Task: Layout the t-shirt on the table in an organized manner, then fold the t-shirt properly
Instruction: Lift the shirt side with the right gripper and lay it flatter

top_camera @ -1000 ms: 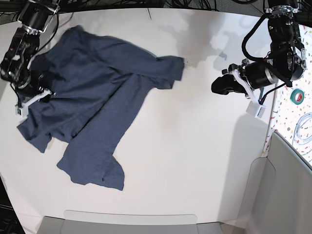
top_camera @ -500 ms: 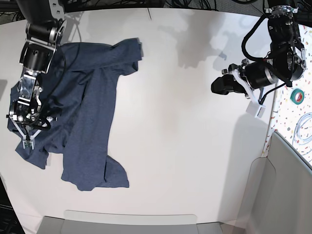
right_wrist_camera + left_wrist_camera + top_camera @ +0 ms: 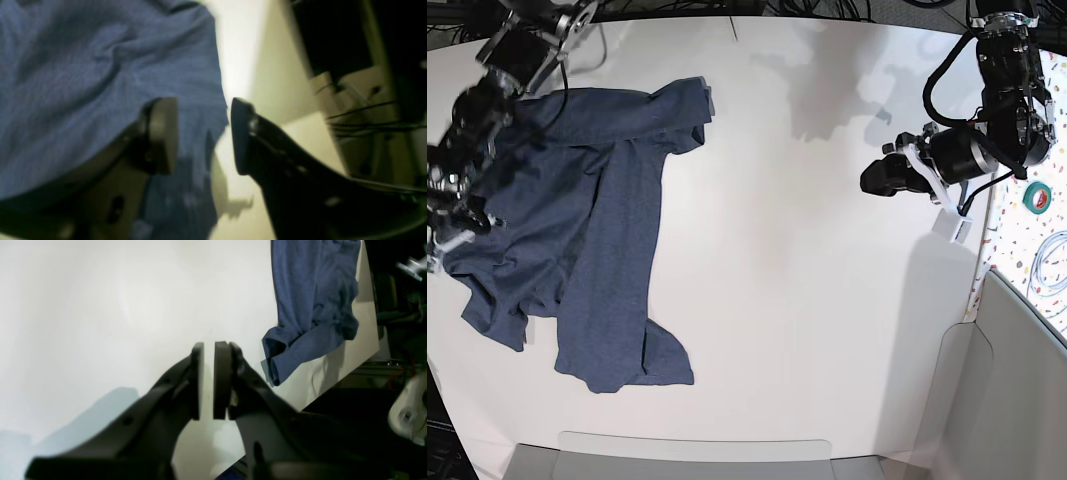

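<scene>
- The counter (image 3: pixel 807 300) lies bare across its middle and near edge, open for passage.
- The t-shirt (image 3: pixel 587 250) lies crumpled over the counter's left part in the base view, with the right gripper (image 3: pixel 203 133) over its edge.
- The left gripper (image 3: pixel 877 178) hangs over the counter's opposite side, well apart from the cloth.

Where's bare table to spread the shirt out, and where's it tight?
Bare: the table from the t-shirt across to the left gripper, plus the near strip below the hem. Tight: the left side, about midway up, where the right gripper sits over bunched cloth, right at the table edge.
</scene>
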Available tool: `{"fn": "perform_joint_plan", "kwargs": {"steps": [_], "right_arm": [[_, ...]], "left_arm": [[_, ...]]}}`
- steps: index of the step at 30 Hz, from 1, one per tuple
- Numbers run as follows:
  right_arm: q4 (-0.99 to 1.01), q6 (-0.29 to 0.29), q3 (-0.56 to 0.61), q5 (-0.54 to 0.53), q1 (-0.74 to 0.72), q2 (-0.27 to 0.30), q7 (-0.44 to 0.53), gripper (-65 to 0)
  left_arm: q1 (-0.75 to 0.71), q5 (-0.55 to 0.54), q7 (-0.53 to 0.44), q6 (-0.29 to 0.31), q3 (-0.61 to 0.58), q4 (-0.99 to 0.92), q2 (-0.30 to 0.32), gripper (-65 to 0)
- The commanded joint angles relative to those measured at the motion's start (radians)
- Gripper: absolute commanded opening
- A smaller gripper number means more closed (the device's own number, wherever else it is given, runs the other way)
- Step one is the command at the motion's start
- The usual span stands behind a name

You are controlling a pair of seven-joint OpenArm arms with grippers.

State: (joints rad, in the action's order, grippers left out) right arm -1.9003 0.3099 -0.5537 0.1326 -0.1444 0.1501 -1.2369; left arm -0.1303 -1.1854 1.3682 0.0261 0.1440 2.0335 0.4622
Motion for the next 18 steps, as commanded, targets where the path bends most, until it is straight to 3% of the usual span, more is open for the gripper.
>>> {"fn": "perform_joint_plan", "kwargs": {"steps": [1, 5, 10, 15, 18], "right_arm": [[-0.066, 0.005, 0.002, -0.008, 0.036, -0.020, 0.003, -36.3], [-0.146, 0.008, 0.021, -0.034, 0.179, -0.134, 0.010, -37.3], [-0.144, 0.008, 0.063, -0.170, 0.326, -0.214, 0.098, -40.0], [-0.137, 0.008, 0.085, -0.179, 0.412, -0.214, 0.111, -47.9], [-0.132, 0.008, 0.088, -0.179, 0.455, -0.174, 0.108, -54.6]], "left_arm": [[0.037, -0.018, -0.014, 0.002, 0.004, 0.013, 0.014, -60.1], [0.099, -0.017, -0.022, 0.002, 0.001, 0.011, -0.013, -57.0], [0.165, -0.017, -0.019, 0.001, -0.044, -0.033, -0.026, -56.2], [0.169, -0.017, -0.025, -0.001, -0.102, -0.052, -0.027, -56.4], [0.168, -0.017, -0.022, -0.001, -0.108, -0.053, -0.027, -56.4]]}}
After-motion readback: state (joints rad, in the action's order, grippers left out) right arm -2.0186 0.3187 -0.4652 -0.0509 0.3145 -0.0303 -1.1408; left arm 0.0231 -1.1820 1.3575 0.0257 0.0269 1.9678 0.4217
